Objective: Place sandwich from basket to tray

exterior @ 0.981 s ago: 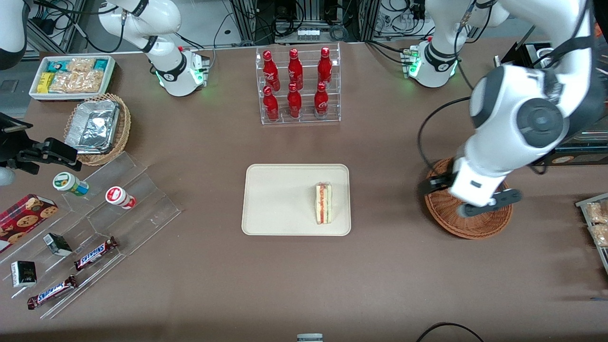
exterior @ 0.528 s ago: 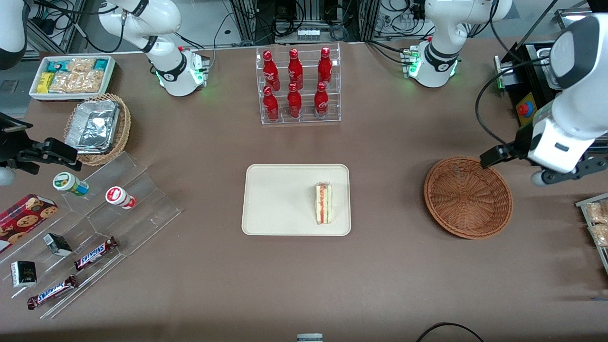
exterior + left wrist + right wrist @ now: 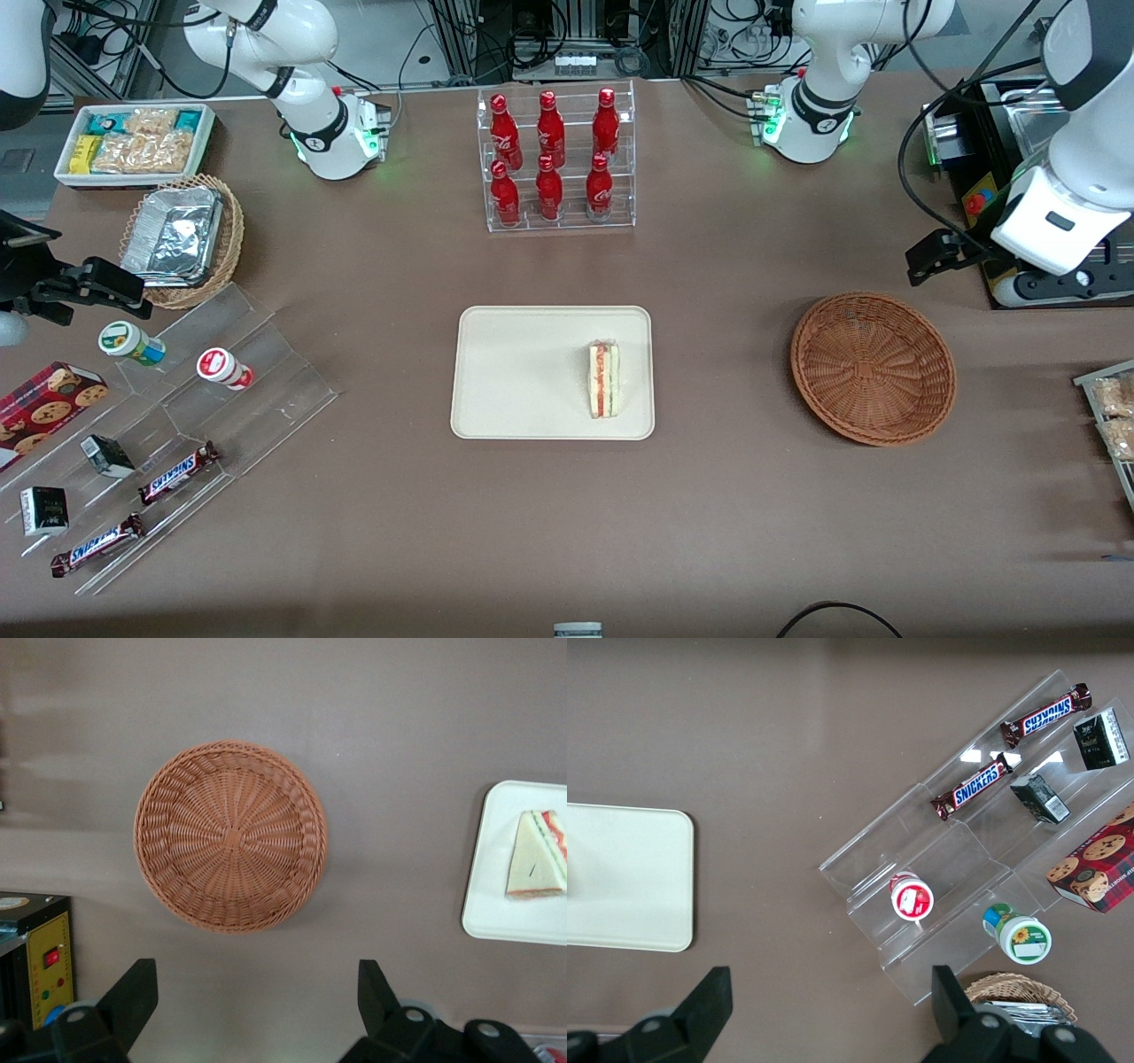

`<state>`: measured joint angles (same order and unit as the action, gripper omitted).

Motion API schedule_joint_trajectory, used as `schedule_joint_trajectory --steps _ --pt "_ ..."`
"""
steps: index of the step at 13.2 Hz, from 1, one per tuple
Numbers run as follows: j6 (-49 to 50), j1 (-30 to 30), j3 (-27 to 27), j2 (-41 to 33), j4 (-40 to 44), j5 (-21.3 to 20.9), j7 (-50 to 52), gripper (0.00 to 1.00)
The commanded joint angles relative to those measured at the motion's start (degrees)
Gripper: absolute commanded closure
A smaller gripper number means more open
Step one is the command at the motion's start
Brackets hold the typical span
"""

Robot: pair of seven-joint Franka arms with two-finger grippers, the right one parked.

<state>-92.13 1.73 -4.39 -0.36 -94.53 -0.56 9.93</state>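
- Front view: the sandwich [image 3: 604, 379] lies on the tray [image 3: 523, 372], well away from the pincer [image 3: 966, 266], which hangs near the empty basket [image 3: 873, 368] at the working arm's end of the worktop [image 3: 709, 514]; the task looks complete.
- Left wrist view: the pincer [image 3: 257, 1001] stands apart, gripping nothing, a state the front view leaves unclear.
- Right wrist view: one end of the tray and a clear rack of snacks, no sandwich.

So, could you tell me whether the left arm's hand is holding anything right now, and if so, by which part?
Nothing is held. The hand is open above the table beside the basket, and the sandwich lies on the tray.
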Motion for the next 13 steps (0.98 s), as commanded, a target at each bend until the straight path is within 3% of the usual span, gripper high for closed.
schedule_joint_trajectory --steps 1,13 --pt "2.3 -1.5 -1.6 -0.6 0.8 -0.9 -1.3 0.0" --pt "4.8 -0.7 -1.8 -3.1 0.9 -1.0 -1.4 0.0"
